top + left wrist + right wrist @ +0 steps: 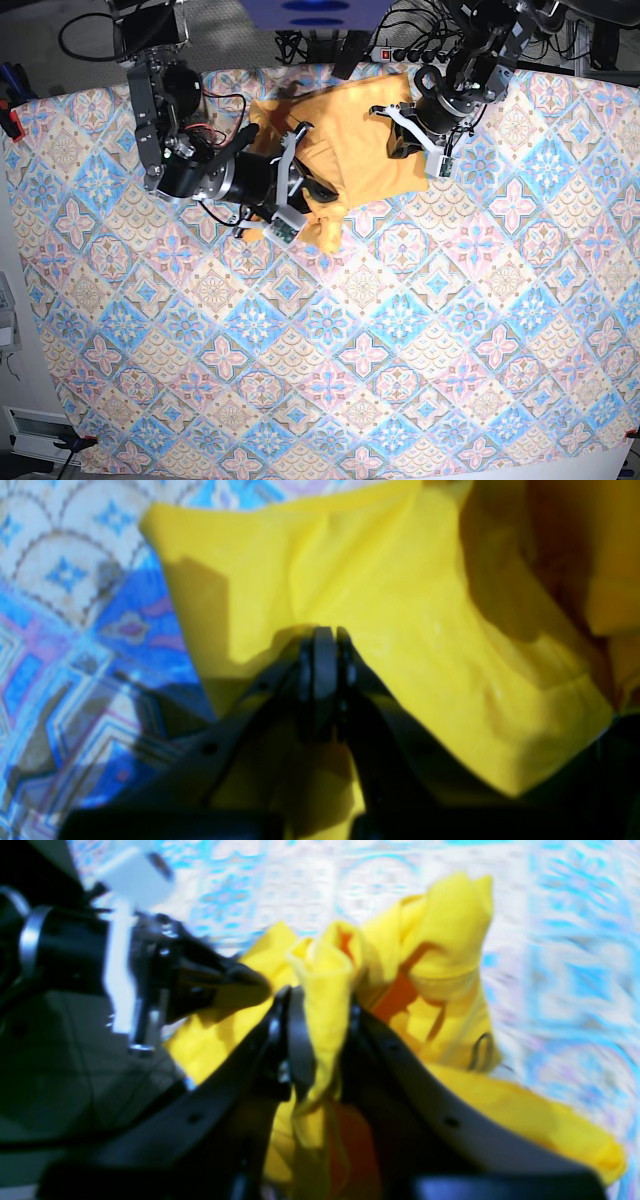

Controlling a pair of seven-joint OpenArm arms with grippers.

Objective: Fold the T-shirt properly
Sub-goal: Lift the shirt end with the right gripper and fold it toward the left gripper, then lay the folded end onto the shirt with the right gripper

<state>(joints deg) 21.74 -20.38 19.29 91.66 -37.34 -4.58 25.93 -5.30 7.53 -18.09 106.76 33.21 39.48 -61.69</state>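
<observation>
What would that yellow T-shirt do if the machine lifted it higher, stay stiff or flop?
Probably flop: the T-shirt already bunches into soft folds where the right tool pinches a wad of it. It likely sags between grips, since it drapes in creases by the shut left tool. It looks light, and might drag along the tablecloth rather than slide neatly.

A table (420,330) covered by a blue-pink tiled tablecloth (330,380) carries everything. The yellow-orange T-shirt (350,150) lies bunched on the cloth near the table's far edge, with its lower corner (325,232) hanging toward the cloth's middle. Past that far edge, beyond the T-shirt, black cables and a power strip (395,45) lie on the floor.
</observation>
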